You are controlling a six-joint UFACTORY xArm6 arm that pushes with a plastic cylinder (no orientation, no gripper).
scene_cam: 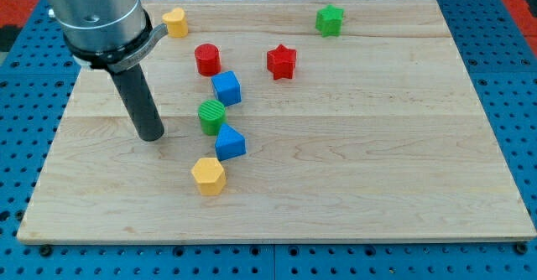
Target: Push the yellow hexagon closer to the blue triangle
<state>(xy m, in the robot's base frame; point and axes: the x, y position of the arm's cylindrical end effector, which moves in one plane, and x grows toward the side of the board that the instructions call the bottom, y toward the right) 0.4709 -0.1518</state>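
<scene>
The yellow hexagon [208, 176] lies low on the board, left of centre. The blue triangle [230, 142] sits just above it and to its right, with a small gap between them. My tip [152, 135] rests on the board to the left of both blocks, about a block's width or more from the hexagon and higher in the view. The rod rises from the tip toward the view's top left.
A green cylinder [211, 115] touches the blue triangle from above. A blue cube [226, 88], a red cylinder [207, 59] and a red star [282, 62] lie higher up. A yellow block [175, 21] and a green star [330, 19] sit near the wooden board's [377, 163] top edge.
</scene>
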